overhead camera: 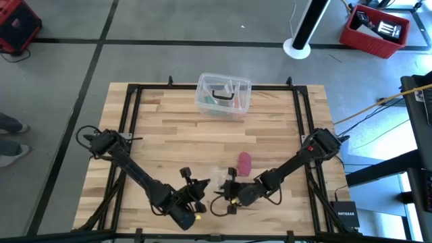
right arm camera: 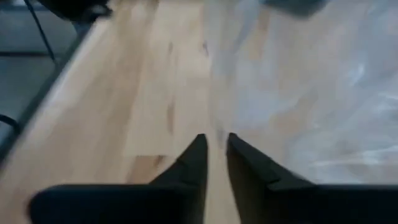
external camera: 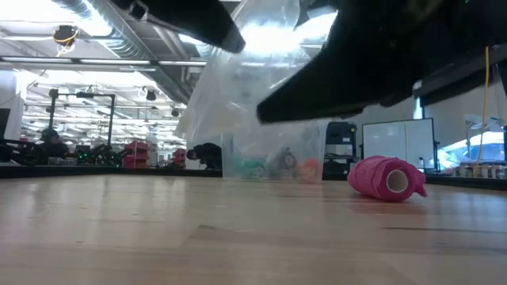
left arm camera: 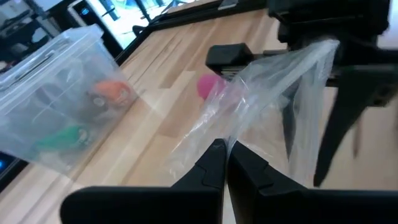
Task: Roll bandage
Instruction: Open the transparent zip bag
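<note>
A: Containers first — what's in the clear box (overhead camera: 223, 95)?

B: Lidded plastic box at the far edge of the table (overhead camera: 162, 142), centre. Inside: something orange, something green, a dark item; can't tell more. It's well apart from both arms.

A: And the bandage (overhead camera: 244, 162)?

B: Pink stubby roll lying on its side on the wood, between the box and the grippers, nearer the right gripper (overhead camera: 230, 188). Nothing touches it. Low view shows its hollow end facing the camera.

A: Grippers?

B: Left gripper (left arm camera: 225, 151) at the near edge — fingers pressed together, pinching the clear plastic wrapper (left arm camera: 273, 93), which is lifted off the table. Right gripper sits just opposite, fingers a narrow gap apart with the wrapper's edge between them; can't tell if it really grips.

A: Surface, room?

B: Light wood planks w/ a black frame round the edge. Grey floor, a red crate (overhead camera: 375, 30) top right, a white post base (overhead camera: 297, 47). Beyond the table: big workshop hall w/ ceiling lights.
</note>
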